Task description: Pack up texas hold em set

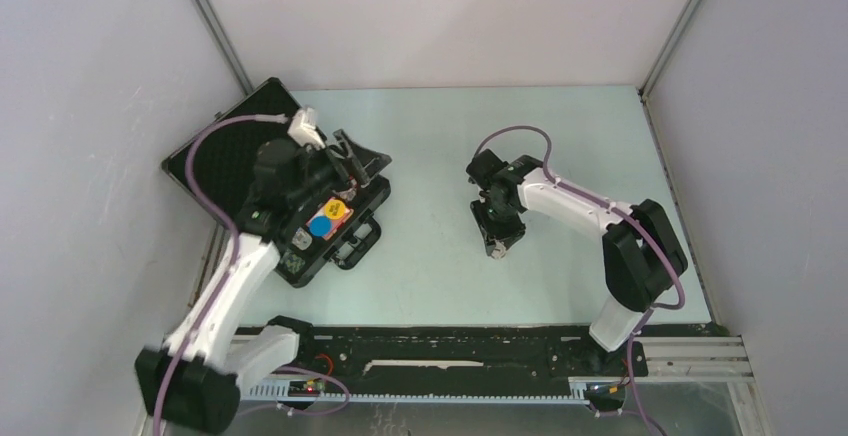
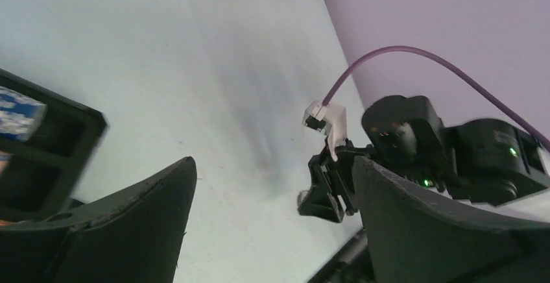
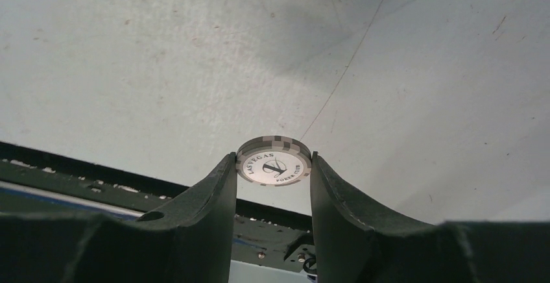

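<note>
Chip-return step, by my judgement: right pincer (image 1: 497, 241) clamped edgewise on a short stack of grey-white poker chips (image 3: 274, 166) over the bare counter (image 1: 430, 286), well apart from the open black case (image 1: 215, 171) at left rear, where the left pincer (image 2: 274, 166) hangs spread and empty; next calls for carrying the chips left into the case.

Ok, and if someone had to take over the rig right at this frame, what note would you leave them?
Left pincer: open, empty, at the open case on the table's left side.
Right pincer: shut on a short stack of grey-and-white poker chips, held on edge above bare table, well apart from the case.
Done: the case holds a blue disc and other pieces; lid laid back.
Left: carry the chips to the case, stow them, then probably close the lid.
</note>
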Controlling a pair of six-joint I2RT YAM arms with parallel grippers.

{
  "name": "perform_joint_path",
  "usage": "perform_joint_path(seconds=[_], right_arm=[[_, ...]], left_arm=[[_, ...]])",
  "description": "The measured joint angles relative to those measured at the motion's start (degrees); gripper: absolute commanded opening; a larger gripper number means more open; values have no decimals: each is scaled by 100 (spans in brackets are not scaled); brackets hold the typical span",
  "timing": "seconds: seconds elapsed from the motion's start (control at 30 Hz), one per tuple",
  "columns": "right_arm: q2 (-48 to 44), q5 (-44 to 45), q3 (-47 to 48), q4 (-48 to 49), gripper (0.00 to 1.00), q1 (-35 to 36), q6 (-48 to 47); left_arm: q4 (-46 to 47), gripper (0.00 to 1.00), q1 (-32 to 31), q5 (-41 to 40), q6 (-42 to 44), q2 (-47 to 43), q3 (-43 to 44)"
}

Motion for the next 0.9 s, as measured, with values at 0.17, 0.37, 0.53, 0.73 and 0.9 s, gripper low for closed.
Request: perform_joint_path(seconds=[0.17, 0.37, 0.53, 0.73, 0.9], right_arm=[[-118, -50, 302, -203, 0, 129, -63], [-181, -17, 713, -463, 0, 402, -66], [-251, 37, 1062, -704, 0, 619, -61], [-284, 109, 1436, -940, 0, 787, -48], [-284, 214, 1665, -1097, 0, 885, -33]], left_arm=[[1263, 84, 144, 1078, -1537, 1792, -214], [2280, 74, -11, 1698, -2699, 3010, -450], [3519, 69, -463, 2297, -3296, 3748, -452], [4745, 68, -955, 2914, -3869, 4328, -553], [5160, 65, -1322, 3257, -4030, 4631, -553]])
